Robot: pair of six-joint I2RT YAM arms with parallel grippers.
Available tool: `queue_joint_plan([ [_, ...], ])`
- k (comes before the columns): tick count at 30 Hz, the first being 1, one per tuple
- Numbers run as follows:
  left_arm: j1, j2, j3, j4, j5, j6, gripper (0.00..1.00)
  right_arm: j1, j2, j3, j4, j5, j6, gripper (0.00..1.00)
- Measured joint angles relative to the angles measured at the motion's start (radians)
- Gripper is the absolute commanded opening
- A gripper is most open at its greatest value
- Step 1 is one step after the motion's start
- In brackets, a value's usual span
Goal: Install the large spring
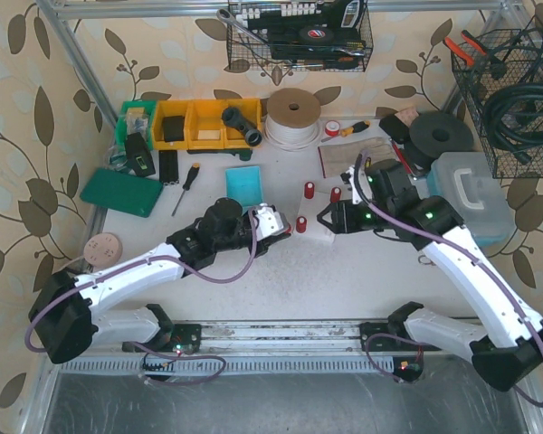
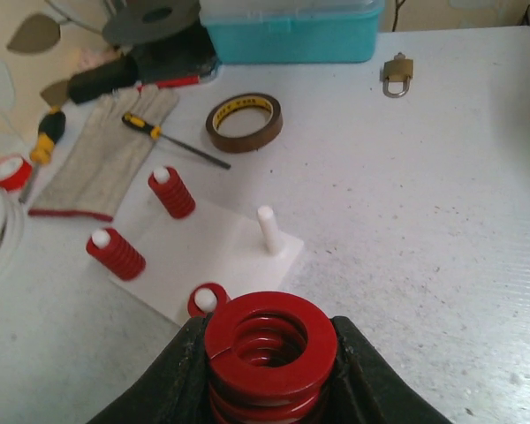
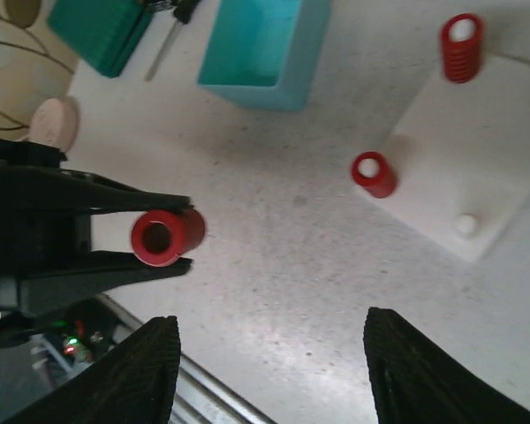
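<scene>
My left gripper [image 2: 270,371] is shut on the large red spring [image 2: 270,340] and holds it off the table, just short of the white peg plate [image 2: 214,256]. The plate has one bare white peg [image 2: 267,228] and three pegs that carry smaller red springs [image 2: 172,193]. In the top view the left gripper [image 1: 279,222] is at the plate's left edge [image 1: 324,233]. My right gripper [image 3: 274,371] is open and empty above the table. It looks down on the held spring [image 3: 166,236] and the bare peg [image 3: 465,224].
A roll of brown tape [image 2: 244,122], a yellow-handled screwdriver [image 2: 172,140] and a grey glove [image 2: 106,150] lie beyond the plate. A teal box [image 1: 245,184] sits to its left and a clear-lidded container [image 1: 471,194] and a padlock to its right.
</scene>
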Motion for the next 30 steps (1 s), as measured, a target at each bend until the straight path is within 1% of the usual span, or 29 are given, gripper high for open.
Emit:
queue_joint_plan([
  [3, 0.0, 0.012, -0.005, 0.043, 0.022, 0.055, 0.0, 0.001, 0.056, 0.011, 0.029, -0.074, 0.0, 0.59],
  [6, 0.0, 0.055, -0.004, 0.091, 0.034, 0.09, 0.0, 0.007, 0.108, 0.034, 0.043, -0.114, -0.001, 0.64],
  [8, 0.0, 0.099, 0.0, 0.113, 0.036, 0.108, 0.0, 0.02, 0.14, 0.047, 0.052, -0.127, -0.005, 0.67],
  [13, -0.013, 0.187, 0.02, 0.123, 0.037, 0.13, 0.0, 0.06, 0.186, 0.049, 0.065, -0.129, -0.005, 0.67],
  [18, -0.027, 0.2, 0.054, 0.126, 0.028, 0.138, 0.0, 0.085, 0.206, 0.046, 0.069, -0.085, -0.003, 0.66],
  [22, -0.034, 0.201, 0.063, 0.148, 0.023, 0.134, 0.0, 0.097, 0.206, 0.007, 0.096, -0.076, 0.006, 0.64],
  [25, -0.04, 0.201, 0.062, 0.161, 0.022, 0.129, 0.0, 0.1, 0.206, -0.03, 0.123, -0.077, 0.021, 0.6],
  [30, -0.046, 0.2, 0.061, 0.177, 0.019, 0.128, 0.0, 0.117, 0.213, -0.041, 0.144, -0.073, 0.039, 0.56],
])
